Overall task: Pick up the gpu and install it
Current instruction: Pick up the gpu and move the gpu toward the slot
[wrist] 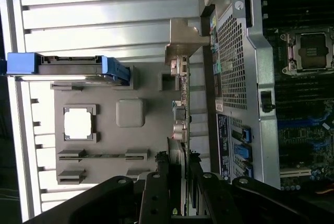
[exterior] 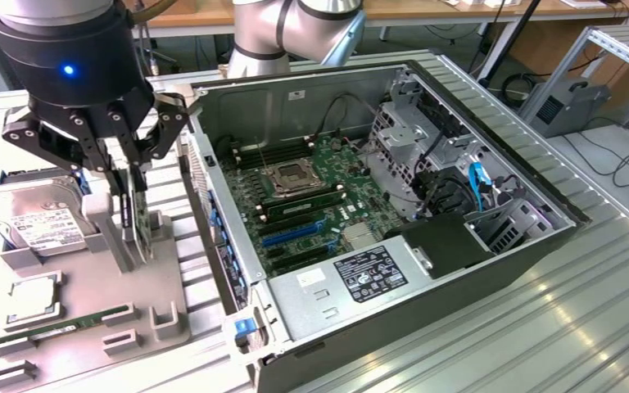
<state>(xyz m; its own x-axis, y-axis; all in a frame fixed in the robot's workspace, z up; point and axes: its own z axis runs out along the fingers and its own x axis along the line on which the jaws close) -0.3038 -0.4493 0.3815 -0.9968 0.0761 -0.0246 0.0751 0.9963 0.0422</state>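
Gpu [exterior: 131,223] clamped edge-on in narrowed claw [exterior: 127,187] at left of frame, seemingly seated in grey holder [exterior: 105,237]; pick-up step, likely calling for straight lift clear of slot.

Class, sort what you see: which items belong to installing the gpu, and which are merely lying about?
Part of the job:
gpu, gripped edge-on by the end effector
open computer case

Lying about:
hard drive
processor chip
RAM stick

gpu [exterior: 134,205] upright in tray [exterior: 79,282], case [exterior: 457,327] beside
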